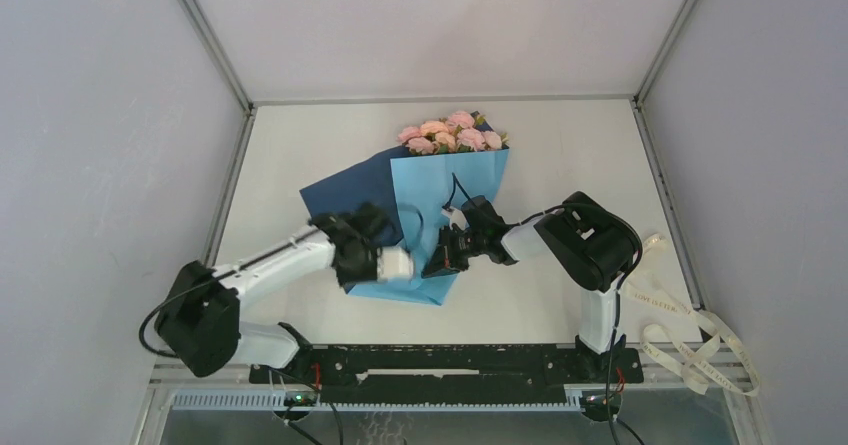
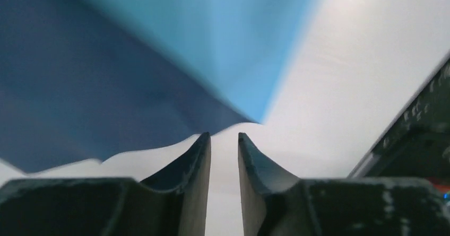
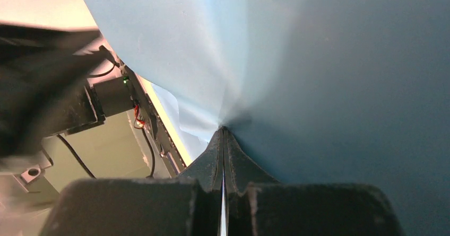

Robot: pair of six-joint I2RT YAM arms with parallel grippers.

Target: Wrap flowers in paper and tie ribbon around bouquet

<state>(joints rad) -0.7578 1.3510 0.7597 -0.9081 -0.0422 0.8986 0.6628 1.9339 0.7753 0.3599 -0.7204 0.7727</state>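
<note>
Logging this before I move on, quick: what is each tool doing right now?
Left tool: slightly open, holding nothing.
Right tool: closed, pinching the paper.

The 2 dark fingers [image 3: 211,159] are pressed together with the paper [image 3: 175,45] pinched between their tips, and the sheet puckers into creases fanning out from that spot. The paper reads light blue to the left and a darker, shaded blue to the right. At the left sit a blurred black machine part [image 3: 42,87], a black cable [image 3: 74,156] and red wires [image 3: 138,114].
</note>
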